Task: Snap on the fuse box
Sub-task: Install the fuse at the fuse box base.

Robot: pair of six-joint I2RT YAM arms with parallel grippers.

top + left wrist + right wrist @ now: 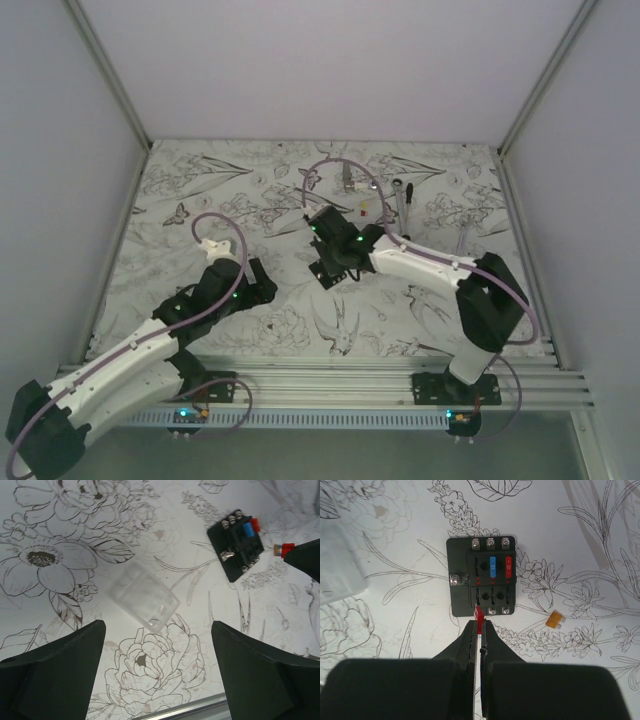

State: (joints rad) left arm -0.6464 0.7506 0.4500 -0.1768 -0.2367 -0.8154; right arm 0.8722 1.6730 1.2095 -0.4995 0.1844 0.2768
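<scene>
Item, nearest: left gripper (157,630), jaws spread wide with nothing between them, hanging over a clear cover (145,596) that lies flat on the flower-printed table (60,520). Item, next out: right gripper (480,627), jaws pressed together on a red fuse (479,615), its tip at the near edge of the fuse box (482,577). The fuse box sits flat on the table just ahead of that gripper, unheld, near the middle of the table, to the right of the cover and apart from it. Item, beside the box: one loose orange fuse (554,620). Item, farthest: a wrench (402,205), well clear. Hazards, as judged: the box may skid when the fuse is pushed, since nothing pins it; a fuse left crooked or standing proud would stop the cover snapping down; the cover, nearly invisible against the print, may be pinched off-centre and slip.
</scene>
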